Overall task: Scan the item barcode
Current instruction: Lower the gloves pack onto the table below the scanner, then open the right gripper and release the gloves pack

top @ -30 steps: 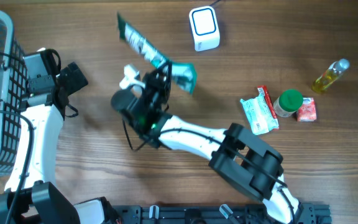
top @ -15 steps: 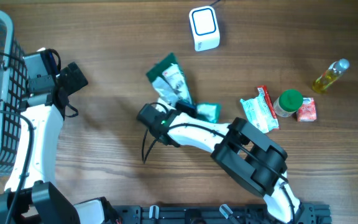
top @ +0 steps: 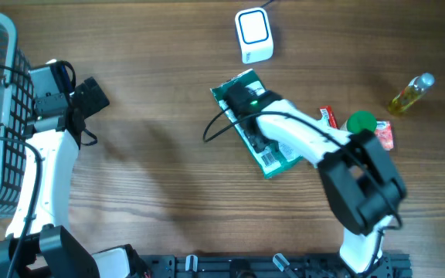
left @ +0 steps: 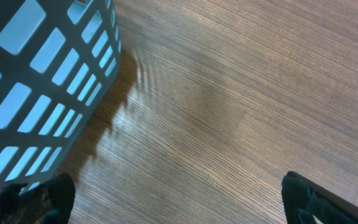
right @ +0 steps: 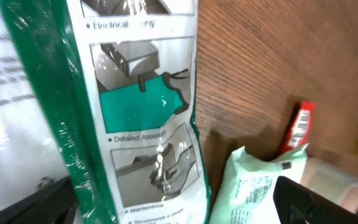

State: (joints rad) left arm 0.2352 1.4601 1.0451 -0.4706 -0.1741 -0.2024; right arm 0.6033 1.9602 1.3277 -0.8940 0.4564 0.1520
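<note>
Green packet (right: 135,112): lying on the table (top: 130,177), directly beneath my right gripper (right: 173,190)
My fingers (right: 319,202): spread wide apart, straddling the packet, not clamping it

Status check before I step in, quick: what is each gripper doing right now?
Left gripper: open, holding nothing.
Right gripper: open, jaws wide above the green packet, not gripping it.

place: mock shop checkout | signs: barcode scanner (top: 253,35); shopping basket (top: 19,93); oil bottle (top: 410,94); wooden table (top: 145,177)
</note>
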